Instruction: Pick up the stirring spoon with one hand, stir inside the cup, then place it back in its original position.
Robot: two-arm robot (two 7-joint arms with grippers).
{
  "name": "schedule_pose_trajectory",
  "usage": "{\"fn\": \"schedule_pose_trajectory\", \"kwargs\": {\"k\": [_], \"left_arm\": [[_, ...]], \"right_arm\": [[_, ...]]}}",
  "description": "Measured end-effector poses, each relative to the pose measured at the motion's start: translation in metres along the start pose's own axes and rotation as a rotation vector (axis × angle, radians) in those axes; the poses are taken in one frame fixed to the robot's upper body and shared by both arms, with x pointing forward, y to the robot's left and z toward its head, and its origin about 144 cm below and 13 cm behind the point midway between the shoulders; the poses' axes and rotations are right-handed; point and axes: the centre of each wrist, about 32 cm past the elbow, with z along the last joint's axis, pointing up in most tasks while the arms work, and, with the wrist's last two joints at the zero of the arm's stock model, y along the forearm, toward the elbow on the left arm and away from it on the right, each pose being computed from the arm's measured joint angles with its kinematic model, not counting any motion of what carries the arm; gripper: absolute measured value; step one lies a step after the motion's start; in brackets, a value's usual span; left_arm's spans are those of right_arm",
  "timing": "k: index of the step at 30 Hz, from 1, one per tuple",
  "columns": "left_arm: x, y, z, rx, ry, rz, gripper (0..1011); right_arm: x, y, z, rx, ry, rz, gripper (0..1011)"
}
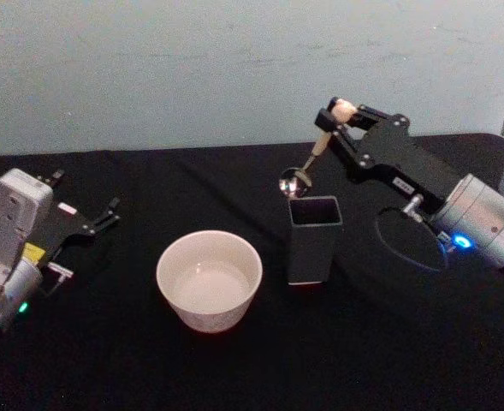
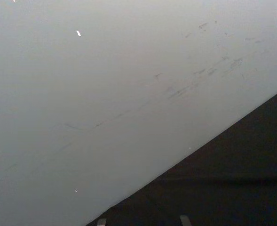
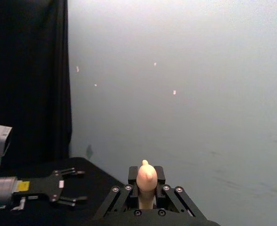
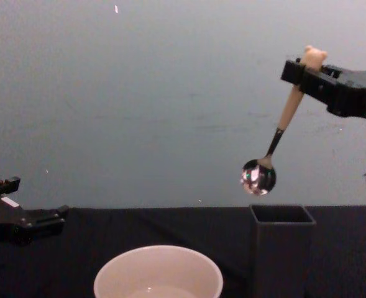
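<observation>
Item 1: slim cream-handled, bear-topped spoon (image 4: 289, 110) with a shiny round metal bowl. It hangs bowl-down in the air, gripped high on the handle by the right gripper (image 4: 304, 69), whose fingers are closed tight on it.

Item 2: tall dark grey square holder (image 1: 313, 244), at 3 o'clock of the cup and standing without the spoon.

Item 3: wide pale cream round cup (image 1: 192, 306), on the black tabletop (image 1: 106, 364).

Item 4: left gripper (image 1: 104, 216), at 9 o'clock of the cup, resting low with its fingers spread and holding nothing.

Progress: the spoon is out of the holder and not in the cup. Whether stirring is done cannot be told, and the return is outstanding.

Views: from the head, the spoon bowl seems to meet the holder's far rim at 12 o'clock. From the chest, it hangs clear above that rim. The right wrist view shows the bear head between the fingers.
</observation>
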Motion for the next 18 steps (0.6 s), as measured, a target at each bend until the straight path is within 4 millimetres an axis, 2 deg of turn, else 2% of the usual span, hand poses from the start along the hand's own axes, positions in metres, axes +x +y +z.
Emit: {"fn": "schedule_pose_trajectory", "kwargs": {"k": [18], "left_arm": [[0.000, 0.000, 0.000, 0.000, 0.000, 0.000, 1001]], "right_arm": [[-0.021, 0.034, -0.023, -0.063, 0.056, 0.135, 188]]}}
